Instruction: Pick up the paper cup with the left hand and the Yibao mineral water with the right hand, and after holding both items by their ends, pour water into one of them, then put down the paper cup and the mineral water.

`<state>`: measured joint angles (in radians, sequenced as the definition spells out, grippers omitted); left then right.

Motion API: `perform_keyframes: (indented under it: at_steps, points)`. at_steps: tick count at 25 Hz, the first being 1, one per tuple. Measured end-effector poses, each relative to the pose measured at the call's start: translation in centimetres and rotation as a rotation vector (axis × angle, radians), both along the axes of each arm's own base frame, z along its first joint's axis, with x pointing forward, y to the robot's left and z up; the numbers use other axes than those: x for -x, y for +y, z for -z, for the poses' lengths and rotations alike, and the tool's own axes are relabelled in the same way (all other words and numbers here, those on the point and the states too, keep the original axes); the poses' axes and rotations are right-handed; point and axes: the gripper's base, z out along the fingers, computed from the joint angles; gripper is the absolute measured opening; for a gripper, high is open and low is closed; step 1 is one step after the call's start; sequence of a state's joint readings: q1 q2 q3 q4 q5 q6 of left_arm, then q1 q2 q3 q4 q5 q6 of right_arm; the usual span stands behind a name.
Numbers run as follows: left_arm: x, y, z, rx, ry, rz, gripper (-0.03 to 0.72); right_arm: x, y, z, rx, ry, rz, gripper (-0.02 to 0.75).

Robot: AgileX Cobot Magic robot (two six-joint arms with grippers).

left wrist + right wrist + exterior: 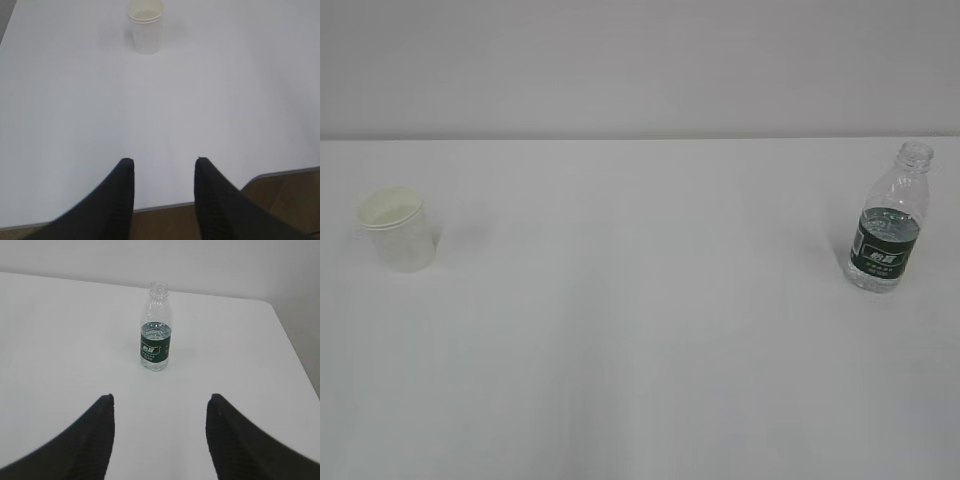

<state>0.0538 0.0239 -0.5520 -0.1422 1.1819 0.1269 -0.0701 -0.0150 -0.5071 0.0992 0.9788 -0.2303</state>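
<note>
The paper cup stands upright on the white table's left side; the left wrist view shows the paper cup far ahead. My left gripper hovers over the table's near edge, open and empty, well short of the cup. The Yibao mineral water stands upright at the right, uncapped, with a dark green label. In the right wrist view the Yibao mineral water is ahead of my right gripper, which is open with nothing between its fingers. Neither arm shows in the exterior view.
The white table stretches between cup and bottle. Its near edge and brown floor show under the left gripper. The table's right edge runs beside the bottle. A grey wall stands behind.
</note>
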Motion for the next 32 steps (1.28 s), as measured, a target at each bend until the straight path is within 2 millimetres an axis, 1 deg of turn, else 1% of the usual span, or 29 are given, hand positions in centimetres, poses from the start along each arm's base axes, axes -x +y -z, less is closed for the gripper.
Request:
perform_keyframes:
  at_steps: [5, 11, 18, 22, 25, 28, 32]
  points:
    - [0.0, 0.0, 0.0, 0.005, 0.000, 0.003, 0.279, 0.0, 0.0, 0.0, 0.002, 0.000, -0.001, 0.422]
    - [0.2, -0.1, 0.0, 0.008, -0.023, 0.005, 0.278, 0.0, 0.0, 0.0, 0.002, 0.000, -0.001, 0.416]
    - [0.2, -0.1, 0.0, 0.013, -0.024, 0.008, 0.278, 0.5, 0.0, 0.2, 0.012, 0.060, 0.001, 0.415]
    - [0.1, -0.2, 0.0, 0.015, -0.025, 0.010, 0.278, 0.8, -0.4, 0.6, 0.020, 0.122, 0.047, 0.415]
    - [0.1, -0.2, 0.0, 0.015, -0.025, 0.010, 0.278, 0.7, -1.0, 1.2, 0.012, 0.155, 0.117, 0.415]
    - [0.1, -0.2, 0.0, 0.015, -0.025, 0.010, 0.278, 0.7, -1.3, 1.3, 0.001, 0.158, 0.158, 0.414]
    - [0.1, -0.2, 0.0, 0.015, -0.025, 0.010, 0.279, 0.7, -1.4, 1.3, -0.007, 0.157, 0.169, 0.414]
